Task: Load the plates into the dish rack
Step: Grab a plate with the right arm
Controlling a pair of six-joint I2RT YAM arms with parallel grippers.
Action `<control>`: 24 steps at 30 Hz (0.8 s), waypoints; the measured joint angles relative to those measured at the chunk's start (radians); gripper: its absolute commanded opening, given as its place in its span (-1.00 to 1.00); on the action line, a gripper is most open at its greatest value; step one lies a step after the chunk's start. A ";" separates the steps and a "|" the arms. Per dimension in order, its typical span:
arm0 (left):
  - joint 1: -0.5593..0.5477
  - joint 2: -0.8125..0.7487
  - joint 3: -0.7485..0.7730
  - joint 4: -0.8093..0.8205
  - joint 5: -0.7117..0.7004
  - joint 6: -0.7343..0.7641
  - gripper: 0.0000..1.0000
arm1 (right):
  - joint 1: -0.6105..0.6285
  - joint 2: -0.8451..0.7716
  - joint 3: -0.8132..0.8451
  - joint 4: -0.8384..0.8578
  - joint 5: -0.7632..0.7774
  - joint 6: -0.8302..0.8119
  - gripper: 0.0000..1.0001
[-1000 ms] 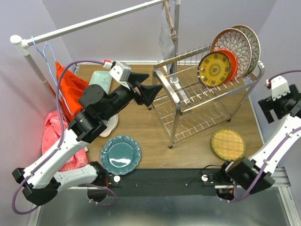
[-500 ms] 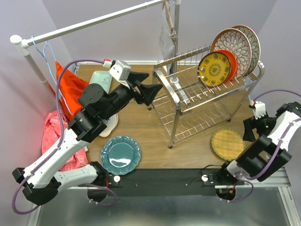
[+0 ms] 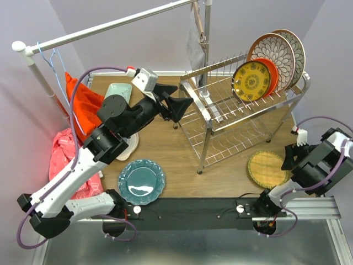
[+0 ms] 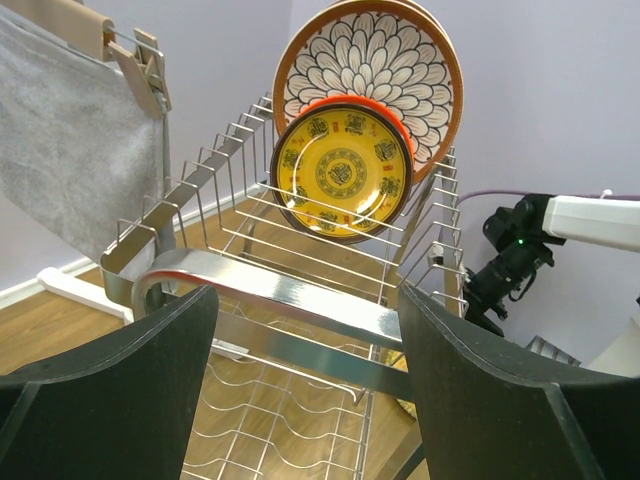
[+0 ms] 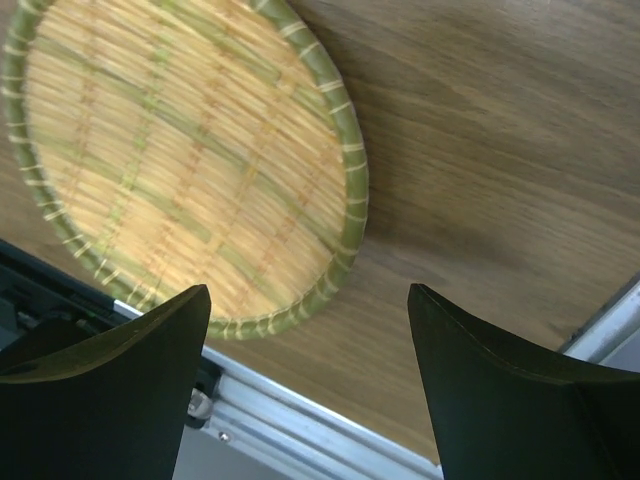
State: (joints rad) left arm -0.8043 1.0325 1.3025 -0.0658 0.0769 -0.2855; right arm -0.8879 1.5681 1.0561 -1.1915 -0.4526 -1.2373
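The dish rack (image 3: pixel 220 118) stands at the back right of the table. Its top tier holds two brown-rimmed floral plates (image 3: pixel 273 49), an orange plate (image 3: pixel 272 74) and a dark-yellow patterned plate (image 3: pixel 251 81), all upright. A teal scalloped plate (image 3: pixel 141 181) and a yellow woven plate (image 3: pixel 267 169) lie flat on the table. My left gripper (image 3: pixel 177 107) hangs open and empty at the rack's left top corner, facing the patterned plate (image 4: pixel 343 172). My right gripper (image 3: pixel 290 157) is open and low, over the woven plate's (image 5: pixel 170 170) right edge and the bare wood beside it.
A white clothes rail (image 3: pixel 110 25) crosses the back, with a grey cloth (image 3: pixel 196 41) on a hanger beside the rack. Orange cloth (image 3: pixel 83 105) and pink cloth (image 3: pixel 63 157) lie at the left. A pale green plate (image 3: pixel 118 93) and a white plate (image 3: pixel 131 146) sit under the left arm.
My right arm has swung down from beside the rack's right end to the woven plate's right edge. The left gripper has edged slightly toward the rack.
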 measured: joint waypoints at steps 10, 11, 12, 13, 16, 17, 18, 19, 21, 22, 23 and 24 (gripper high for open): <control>0.000 0.017 0.014 -0.005 0.007 -0.019 0.63 | -0.001 0.149 -0.027 0.121 0.015 0.066 0.51; 0.000 0.017 0.014 -0.005 0.007 -0.019 0.63 | -0.002 0.150 -0.027 0.124 0.014 0.069 0.49; 0.000 0.017 0.015 -0.005 0.007 -0.021 0.63 | -0.002 0.150 -0.027 0.127 0.014 0.071 0.44; 0.000 0.017 0.015 -0.005 0.007 -0.022 0.63 | -0.002 0.153 -0.026 0.130 0.014 0.078 0.42; 0.002 0.017 0.016 -0.005 0.007 -0.026 0.63 | -0.003 0.156 -0.026 0.139 0.013 0.086 0.33; 0.002 0.017 0.016 -0.005 0.007 -0.026 0.63 | -0.003 0.156 -0.026 0.142 0.012 0.086 0.31; 0.002 0.017 0.016 -0.005 0.007 -0.027 0.63 | -0.004 0.157 -0.027 0.145 0.011 0.086 0.29; 0.002 0.017 0.016 -0.005 0.007 -0.029 0.63 | -0.005 0.157 -0.029 0.148 0.011 0.085 0.26; 0.003 0.017 0.016 -0.005 0.007 -0.032 0.63 | -0.008 0.153 -0.035 0.156 0.010 0.085 0.22; 0.003 0.017 0.016 -0.005 0.007 -0.033 0.63 | -0.009 0.150 -0.040 0.162 0.009 0.084 0.22; 0.003 0.017 0.016 -0.005 0.007 -0.034 0.63 | -0.010 0.147 -0.043 0.166 0.008 0.084 0.21; 0.004 0.017 0.016 -0.005 0.007 -0.034 0.63 | -0.010 0.140 -0.052 0.171 0.005 0.084 0.16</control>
State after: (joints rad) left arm -0.8005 1.0496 1.3182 -0.0704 0.0841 -0.3199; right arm -0.8982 1.7081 1.0042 -1.0210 -0.4477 -1.1538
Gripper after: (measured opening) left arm 0.815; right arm 0.616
